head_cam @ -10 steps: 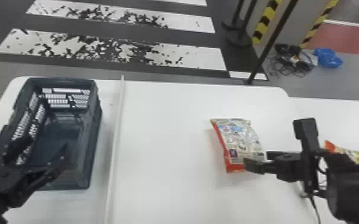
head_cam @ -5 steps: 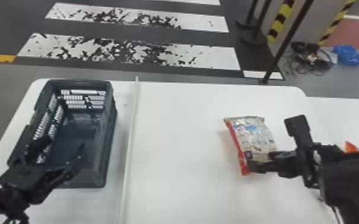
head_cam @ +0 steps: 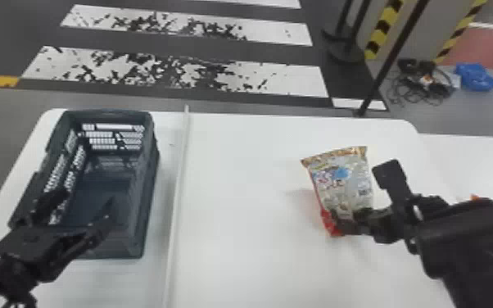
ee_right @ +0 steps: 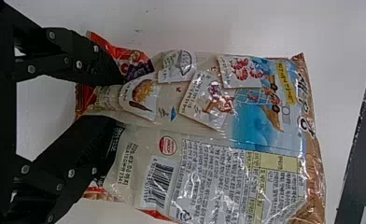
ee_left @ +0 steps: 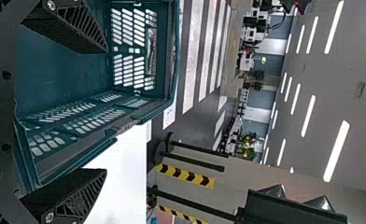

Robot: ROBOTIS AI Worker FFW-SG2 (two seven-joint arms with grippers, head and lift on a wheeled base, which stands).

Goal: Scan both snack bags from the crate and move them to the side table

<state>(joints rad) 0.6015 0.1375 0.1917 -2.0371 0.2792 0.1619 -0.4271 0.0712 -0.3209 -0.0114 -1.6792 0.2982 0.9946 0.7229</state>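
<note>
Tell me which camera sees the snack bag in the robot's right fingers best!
The right wrist view: up close, the snack bag shows its pictures and barcode, with the right fingers pinching one end. The head view shows it smaller, its near end partly covered.

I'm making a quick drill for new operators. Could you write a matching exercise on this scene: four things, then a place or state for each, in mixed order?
Things
1. crate
2. silvery snack bag
3. left gripper
4. blue bundle

Places or states
A. on the floor
B. held in the right gripper
C. has slotted walls
D. open, by the crate

Pairs: 1-C, 2-B, 3-D, 4-A
</note>
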